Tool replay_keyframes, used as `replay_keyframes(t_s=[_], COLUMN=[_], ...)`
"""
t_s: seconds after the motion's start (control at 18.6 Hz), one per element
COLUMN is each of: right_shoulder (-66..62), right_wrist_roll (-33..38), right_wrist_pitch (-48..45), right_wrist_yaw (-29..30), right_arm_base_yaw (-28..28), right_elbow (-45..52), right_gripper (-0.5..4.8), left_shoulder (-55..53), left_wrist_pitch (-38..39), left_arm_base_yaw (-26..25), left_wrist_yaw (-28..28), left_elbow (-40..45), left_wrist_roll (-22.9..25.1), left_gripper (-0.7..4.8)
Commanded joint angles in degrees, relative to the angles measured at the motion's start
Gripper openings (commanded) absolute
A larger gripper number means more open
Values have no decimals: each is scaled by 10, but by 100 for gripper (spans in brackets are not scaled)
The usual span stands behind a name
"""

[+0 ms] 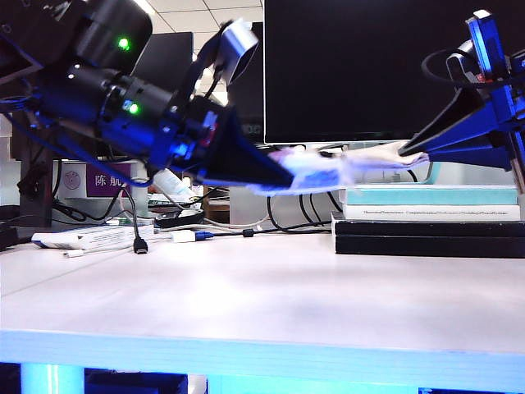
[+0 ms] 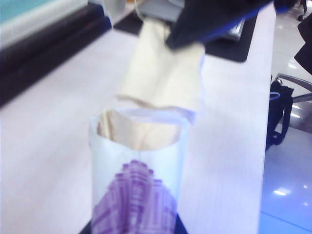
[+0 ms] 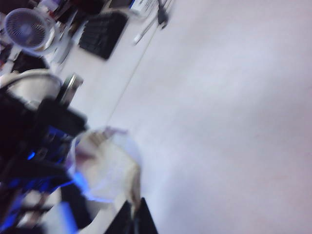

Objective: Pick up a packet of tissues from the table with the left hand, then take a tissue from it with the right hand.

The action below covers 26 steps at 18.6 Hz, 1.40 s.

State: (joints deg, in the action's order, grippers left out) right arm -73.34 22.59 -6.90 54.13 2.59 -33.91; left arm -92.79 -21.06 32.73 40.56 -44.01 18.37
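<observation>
My left gripper (image 1: 275, 174) holds the packet of tissues (image 1: 316, 172) in the air above the table (image 1: 246, 304), its black wedge fingers shut on it. In the left wrist view the packet (image 2: 139, 195) shows its purple patch and an open mouth. The off-white tissue (image 2: 163, 80) sticks partly out of that mouth. My right gripper (image 1: 408, 149) comes in from the right and is shut on the tissue's (image 1: 369, 156) far end. The right wrist view shows its black fingers (image 3: 127, 222) pinched on the tissue's edge (image 3: 135, 187), with the packet (image 3: 105, 165) just beyond.
A stack of books (image 1: 431, 215) lies at the back right under the right arm. A dark monitor (image 1: 369, 66) stands behind. Cables, a USB plug (image 1: 140, 245) and a long white-and-blue pack (image 1: 78, 238) lie at the back left. A small fan (image 3: 27, 27) and keyboard (image 3: 102, 31) sit further off.
</observation>
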Motion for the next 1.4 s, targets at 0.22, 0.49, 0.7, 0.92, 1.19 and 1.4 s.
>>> replay_keyframes(t_s=[0.22,0.49,0.7,0.92,1.19,1.4], right_shoulder=[1,-1,-16,-35,-37,-34], right_wrist_roll=[-3,-4,-8,-10,-10,-9], right_wrist_pitch=[-29,-26,-7,17,23,24], right_wrist_yaw=[-102,-133,-151,-230,-270,-272], right_arm_base_yaw=[0,0,0,0,1,0], right_elbow=[-2,-2,-2,-2,-2,-2], right_gripper=[-6,-6,-4,347,479,479], left_shoulder=[3,3,3,3,3,4], left_wrist_pitch=[17,17,16,13,10,-20], left_arm_base_yaw=[-14,-14,-13,-13,-12,-13], left_wrist_yaw=[-135,-234,-249,-255,-270,-306], left_elbow=[0,0,0,0,0,0], left_wrist_roll=[-19,-78,-118,-151,-170,-197], left_gripper=[89,89,206,479,479,479])
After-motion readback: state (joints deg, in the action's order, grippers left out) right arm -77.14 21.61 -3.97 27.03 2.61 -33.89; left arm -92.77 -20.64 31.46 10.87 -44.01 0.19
